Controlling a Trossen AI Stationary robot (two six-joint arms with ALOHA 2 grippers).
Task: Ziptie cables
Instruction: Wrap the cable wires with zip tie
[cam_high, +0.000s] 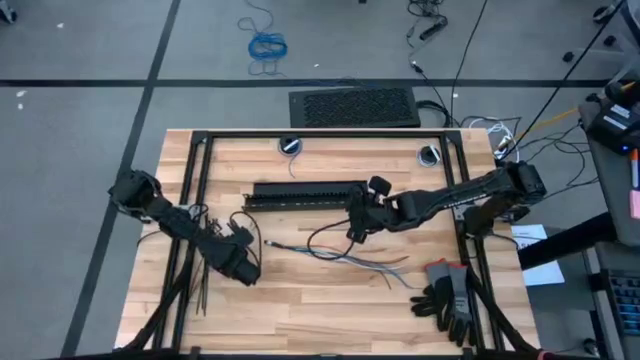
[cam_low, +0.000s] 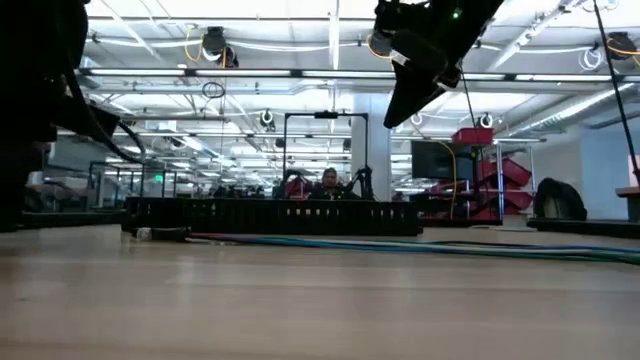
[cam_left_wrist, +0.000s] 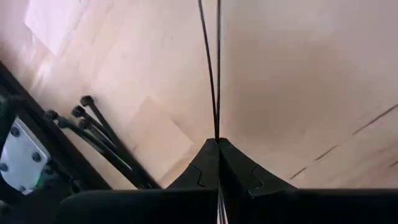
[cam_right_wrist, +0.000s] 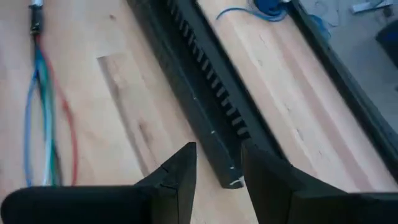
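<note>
Wooden tabletop (cam_high: 300, 300) carries the cables (cam_high: 345, 255), loose and untied at its middle. Left claw (cam_left_wrist: 217, 142) is clamped on one ziptie (cam_left_wrist: 211, 68); spare zipties (cam_left_wrist: 99, 127) lie nearby. Right claw (cam_right_wrist: 219, 158) hovers apart above the black bar (cam_right_wrist: 205, 93). Tying remains

Cables (cam_right_wrist: 38, 118): blue, green, red strands, dark end. Bar (cam_high: 305, 194) beside them: black, ribbed. Table (cam_high: 330, 300): pale wood. Gloves (cam_high: 447, 297): grey/black.
</note>
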